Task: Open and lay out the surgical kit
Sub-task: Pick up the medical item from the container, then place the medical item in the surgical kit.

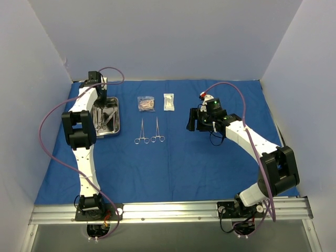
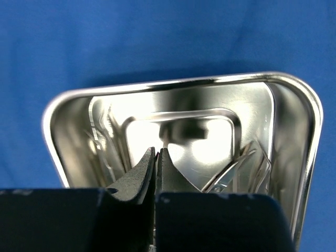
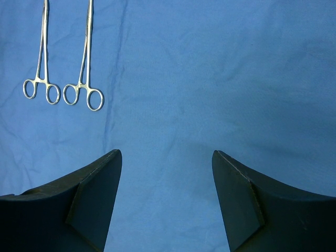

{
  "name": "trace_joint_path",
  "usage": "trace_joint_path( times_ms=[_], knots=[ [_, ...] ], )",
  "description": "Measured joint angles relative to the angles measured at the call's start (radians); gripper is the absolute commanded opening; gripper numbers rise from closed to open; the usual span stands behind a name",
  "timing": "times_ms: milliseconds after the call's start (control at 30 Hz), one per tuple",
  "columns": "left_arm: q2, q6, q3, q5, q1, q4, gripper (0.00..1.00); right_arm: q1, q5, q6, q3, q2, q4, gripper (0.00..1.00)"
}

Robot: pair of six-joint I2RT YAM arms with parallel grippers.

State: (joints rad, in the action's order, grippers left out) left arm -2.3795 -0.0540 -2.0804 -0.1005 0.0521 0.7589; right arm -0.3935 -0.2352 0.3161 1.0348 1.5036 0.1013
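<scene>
The blue cloth wrap (image 1: 173, 163) lies spread flat over the table. The steel tray (image 1: 114, 125) stands on it at the left, and instruments (image 2: 236, 169) lean against the tray's right wall. My left gripper (image 1: 102, 108) reaches down into the tray (image 2: 184, 86); its fingers (image 2: 157, 153) are pressed together, and I cannot tell whether anything thin is between them. Two silver scissor-like instruments (image 1: 142, 131) (image 1: 157, 130) lie side by side mid-cloth, and both show in the right wrist view (image 3: 39, 84) (image 3: 84, 90). Two clear packets (image 1: 146, 103) (image 1: 168, 101) lie behind them. My right gripper (image 1: 195, 123) hovers open and empty over bare cloth (image 3: 165, 157).
Pale walls close in the back and both sides. A metal rail (image 1: 168, 210) carrying both arm bases runs along the near edge. Purple cables loop over each arm. Bare cloth lies in front of and to the right of the laid-out instruments.
</scene>
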Motion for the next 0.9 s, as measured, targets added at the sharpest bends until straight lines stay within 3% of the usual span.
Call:
trace_joint_path(
  times_ms=[400, 900],
  knots=[
    [0.035, -0.025, -0.062, -0.110, 0.002, 0.008, 0.02, 0.000, 0.000, 0.001, 0.000, -0.006, 0.000, 0.65],
    [0.189, -0.016, -0.070, -0.197, -0.004, -0.014, 0.02, 0.000, 0.000, 0.008, -0.001, -0.037, 0.000, 0.65]
  ],
)
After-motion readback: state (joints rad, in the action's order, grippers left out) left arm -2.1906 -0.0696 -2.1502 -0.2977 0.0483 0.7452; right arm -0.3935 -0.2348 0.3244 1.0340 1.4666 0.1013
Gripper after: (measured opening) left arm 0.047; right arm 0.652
